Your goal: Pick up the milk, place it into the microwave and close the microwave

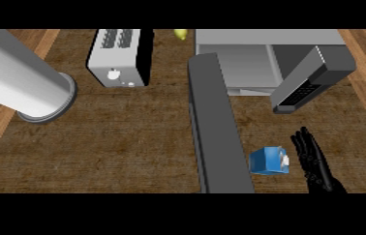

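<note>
Head view shows one blue milk carton (268,161) on the table (121,142), just beside my right hand (315,162), fingers straight, holding nothing; one microwave (268,60) stands open.

one hand (314,162) in view, the right, just beside the blue milk carton (268,161) on its right side. all black, matt, no markings visible. fingers (306,141) long, thin, segmented by faint lighter ridges. palm narrow, widening slightly toward the wrist. wrist end cut off at the lower edge. no grey forearm, cables or screws to be made out.
</note>
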Motion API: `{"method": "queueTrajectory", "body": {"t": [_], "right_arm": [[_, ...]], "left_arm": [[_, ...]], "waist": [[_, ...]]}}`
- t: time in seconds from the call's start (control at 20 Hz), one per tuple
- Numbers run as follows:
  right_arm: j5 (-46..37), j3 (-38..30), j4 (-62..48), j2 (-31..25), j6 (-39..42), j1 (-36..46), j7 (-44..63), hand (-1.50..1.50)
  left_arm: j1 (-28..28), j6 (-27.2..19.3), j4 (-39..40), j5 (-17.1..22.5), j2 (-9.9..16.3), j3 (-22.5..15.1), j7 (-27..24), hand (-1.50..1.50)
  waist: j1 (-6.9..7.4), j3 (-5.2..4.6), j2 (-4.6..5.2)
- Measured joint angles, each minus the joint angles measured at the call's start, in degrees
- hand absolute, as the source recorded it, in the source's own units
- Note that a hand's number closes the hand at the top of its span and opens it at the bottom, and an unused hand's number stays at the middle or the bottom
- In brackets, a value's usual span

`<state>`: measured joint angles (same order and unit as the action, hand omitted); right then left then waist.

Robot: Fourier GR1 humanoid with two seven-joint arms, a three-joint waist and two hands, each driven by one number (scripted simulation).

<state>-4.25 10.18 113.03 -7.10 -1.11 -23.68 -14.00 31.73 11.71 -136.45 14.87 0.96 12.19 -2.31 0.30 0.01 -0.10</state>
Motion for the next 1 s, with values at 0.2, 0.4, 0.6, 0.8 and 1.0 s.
{"method": "queueTrajectory", "body": {"t": [0.2,0.4,0.6,0.8,1.0], "right_arm": [[1.0,-3.2,-7.9,-0.4,1.0,1.4,-5.3,-1.50],[2.2,-6.3,-15.2,-1.0,2.3,4.5,-9.1,-1.50],[2.6,-8.0,-21.1,-1.3,3.9,5.5,-13.6,-1.50],[2.3,-8.8,-27.2,-1.4,5.4,7.6,-17.4,-1.50],[1.1,-10.1,-34.2,-1.5,5.4,10.5,-21.7,-1.50]], "left_arm": [[-0.6,0.8,0.3,0.8,0.4,2.1,1.4,-1.50],[-0.4,1.5,0.2,1.0,0.0,2.2,1.3,-1.50],[0.8,2.6,0.4,1.5,-0.3,3.1,0.6,-1.50],[2.1,4.1,0.5,1.8,-0.6,3.9,-0.6,-1.50],[2.5,4.2,0.5,2.2,-0.7,3.9,-0.9,-1.50]], "waist": [[-0.01,0.01,0.02],[0.04,0.01,0.04],[0.07,0.00,0.03],[0.12,0.00,0.02],[0.14,0.01,0.03]]}}
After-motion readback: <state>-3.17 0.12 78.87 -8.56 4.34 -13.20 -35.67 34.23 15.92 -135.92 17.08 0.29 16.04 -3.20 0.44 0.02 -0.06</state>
